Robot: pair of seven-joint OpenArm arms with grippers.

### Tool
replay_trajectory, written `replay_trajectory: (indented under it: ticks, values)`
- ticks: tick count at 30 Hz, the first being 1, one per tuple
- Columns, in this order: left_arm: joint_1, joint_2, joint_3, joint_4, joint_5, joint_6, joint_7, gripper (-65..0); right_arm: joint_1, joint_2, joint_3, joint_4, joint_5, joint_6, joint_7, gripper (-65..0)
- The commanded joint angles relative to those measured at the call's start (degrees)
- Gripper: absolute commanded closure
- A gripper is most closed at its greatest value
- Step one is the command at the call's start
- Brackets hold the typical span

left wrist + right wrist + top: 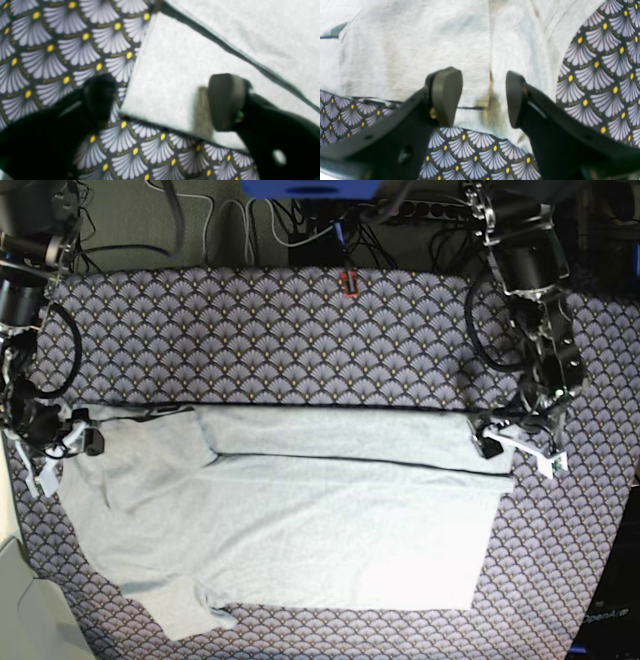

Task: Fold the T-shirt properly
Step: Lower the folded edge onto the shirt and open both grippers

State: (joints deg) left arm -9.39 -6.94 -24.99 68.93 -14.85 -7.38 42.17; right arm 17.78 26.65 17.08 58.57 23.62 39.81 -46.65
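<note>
Near the counter's left edge: right gripper [62, 442] low over the T-shirt [300, 520], jaws apart, nothing between them but grey cloth below, straddling a seam at the hem [490, 107] in the right wrist view. Spread across the counter's middle and front, on the scallop-patterned tablecloth [300, 340]: the light grey T-shirt, its rear strip folded forward into a long band, 1 sleeve [185, 615] lying toward the front-left corner. Near the right edge: left gripper [520, 448] at the folded band's end, jaws apart; in the left wrist view 1 finger [226, 100] over the cloth corner, the other over the tablecloth, corner between them, contact unclear.
</note>
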Motion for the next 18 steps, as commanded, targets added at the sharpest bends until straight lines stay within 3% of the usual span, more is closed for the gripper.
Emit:
replay_trajectory:
  ticks: [1, 4, 7, 18]
  values:
    - [-0.15, 0.21, 0.25, -0.22, -1.1, -0.32, 3.41, -48.7, 1.52, 1.26, 0.19, 0.99, 0.87, 0.19, 1.16, -32.5]
    - [-0.24, 0.21, 0.25, -0.22, -1.1, -0.32, 3.41, -32.0, 1.43, 1.26, 0.19, 0.99, 0.87, 0.19, 1.16, -32.5]
    - [-0.24, 0.21, 0.25, -0.22, -0.93, -0.14, 3.41, -21.3, 1.34, 1.26, 0.46, 0.99, 0.87, 0.19, 1.16, -32.5]
    - [0.2, 0.48, -0.02, 0.3, -1.02, 0.21, 3.5, 0.0, 1.52, 1.7, 0.63, 0.99, 0.87, 0.19, 1.07, -32.5]
